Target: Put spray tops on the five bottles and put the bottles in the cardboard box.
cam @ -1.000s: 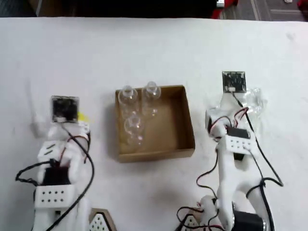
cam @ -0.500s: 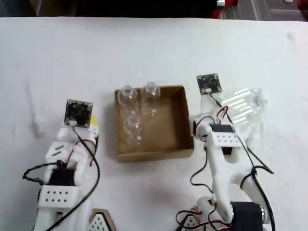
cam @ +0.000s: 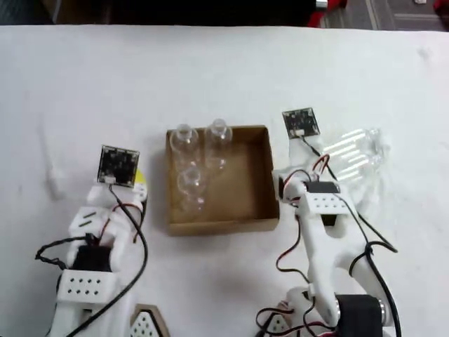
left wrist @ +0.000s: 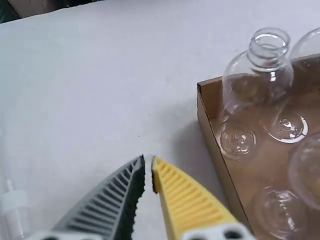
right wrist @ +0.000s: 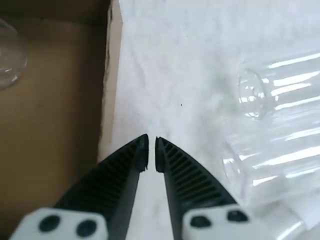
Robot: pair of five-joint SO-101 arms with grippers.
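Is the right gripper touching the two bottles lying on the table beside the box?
Apart. The right wrist view shows a strip of bare white table between the right gripper and the lying bottles.

Robotics lab bench: white-covered table (cam: 210, 70), exposed-wire left arm (cam: 90, 242) and right arm (cam: 324, 232).

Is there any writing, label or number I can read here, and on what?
None can be read. The clear bottles carry no labels, the cardboard box is plain, and any marks on the wrist circuit boards are too blurred.
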